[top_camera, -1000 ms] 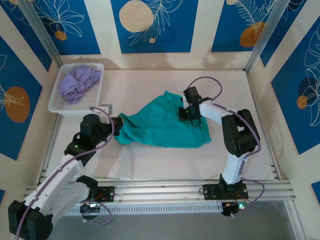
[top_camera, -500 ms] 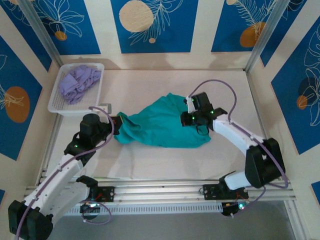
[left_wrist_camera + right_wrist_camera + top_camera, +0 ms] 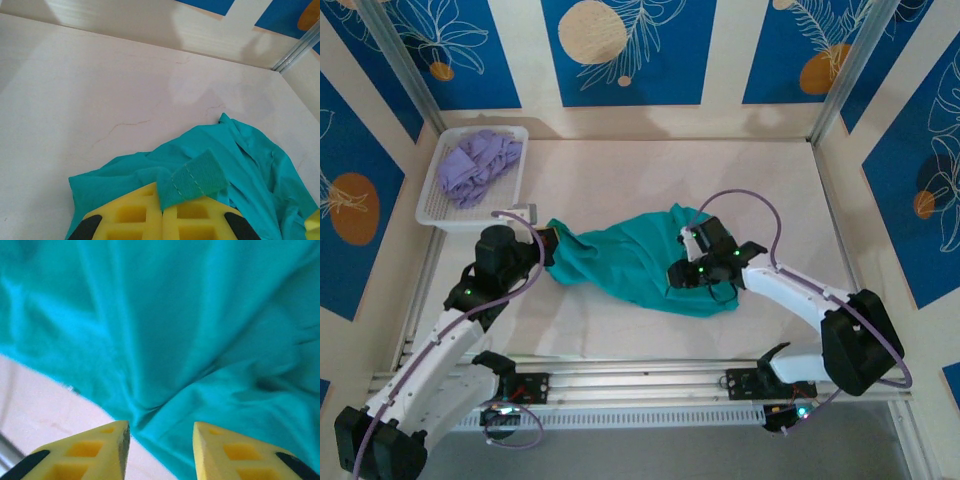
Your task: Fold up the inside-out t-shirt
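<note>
The inside-out t-shirt (image 3: 630, 258) is a crumpled teal heap in the middle of the table, stretched out left to right. My left gripper (image 3: 548, 252) is shut on its left end; in the left wrist view a ribbed, stitched strip of the inside-out t-shirt (image 3: 197, 177) sticks up between the closed yellow pads (image 3: 132, 212). My right gripper (image 3: 682, 276) hangs over the shirt's near right part with its jaws apart. In the right wrist view the yellow fingertips (image 3: 117, 432) stand clear of the inside-out t-shirt (image 3: 200, 330), with nothing between them, above its near hem.
A white basket (image 3: 433, 206) at the back left holds a lavender garment (image 3: 475, 165). Bare pale tabletop (image 3: 640, 170) lies behind the shirt and a strip (image 3: 620, 325) lies in front of it. Metal rails (image 3: 650, 380) run along the near edge.
My right gripper has let go of the shirt, opened, and moved toward the near edge. The shirt has spread lower and flatter. My left gripper has shifted slightly back, holding its end.
</note>
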Available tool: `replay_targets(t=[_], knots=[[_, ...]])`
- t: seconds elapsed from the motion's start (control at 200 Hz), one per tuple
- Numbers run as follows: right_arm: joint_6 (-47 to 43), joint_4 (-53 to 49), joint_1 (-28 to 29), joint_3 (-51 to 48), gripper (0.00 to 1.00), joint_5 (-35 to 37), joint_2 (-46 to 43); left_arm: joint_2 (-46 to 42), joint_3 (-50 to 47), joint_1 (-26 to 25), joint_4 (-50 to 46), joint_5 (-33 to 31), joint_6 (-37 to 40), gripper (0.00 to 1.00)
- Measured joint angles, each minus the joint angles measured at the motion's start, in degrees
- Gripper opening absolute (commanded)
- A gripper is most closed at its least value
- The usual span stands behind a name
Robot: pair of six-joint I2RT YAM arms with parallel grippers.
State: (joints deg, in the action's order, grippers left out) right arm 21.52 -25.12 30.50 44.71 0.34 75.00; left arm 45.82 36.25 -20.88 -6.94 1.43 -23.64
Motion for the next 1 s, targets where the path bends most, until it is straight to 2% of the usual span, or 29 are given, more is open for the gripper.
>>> replay_targets(t=[0.16, 0.41, 0.665, 0.725, 0.915, 1.0], knots=[[0.1, 0.0, -4.8, 1.2, 0.46, 1.8, 1.2, 0.0, 0.0, 0.0, 0.0, 0.0, 0.0, 0.00], [-1.2, -2.1, -1.5, 4.6, 0.48, 6.1, 7.8, 0.2, 0.0, 0.0, 0.0, 0.0, 0.0, 0.00], [-2.9, -2.8, -1.5, 8.9, 0.44, 8.3, 13.8, 0.6, 0.0, 0.0, 0.0, 0.0, 0.0, 0.00], [-3.3, -2.8, -1.8, 9.2, 0.37, 7.6, 14.3, 0.6, 0.0, 0.0, 0.0, 0.0, 0.0, 0.00], [-4.7, -2.8, -2.4, 9.9, 0.09, 6.1, 14.3, 0.7, 0.0, 0.0, 0.0, 0.0, 0.0, 0.00], [-4.8, -3.4, -2.8, 9.9, 0.02, 5.6, 13.4, 0.7, 0.0, 0.1, 0.0, 0.0, 0.0, 0.00]])
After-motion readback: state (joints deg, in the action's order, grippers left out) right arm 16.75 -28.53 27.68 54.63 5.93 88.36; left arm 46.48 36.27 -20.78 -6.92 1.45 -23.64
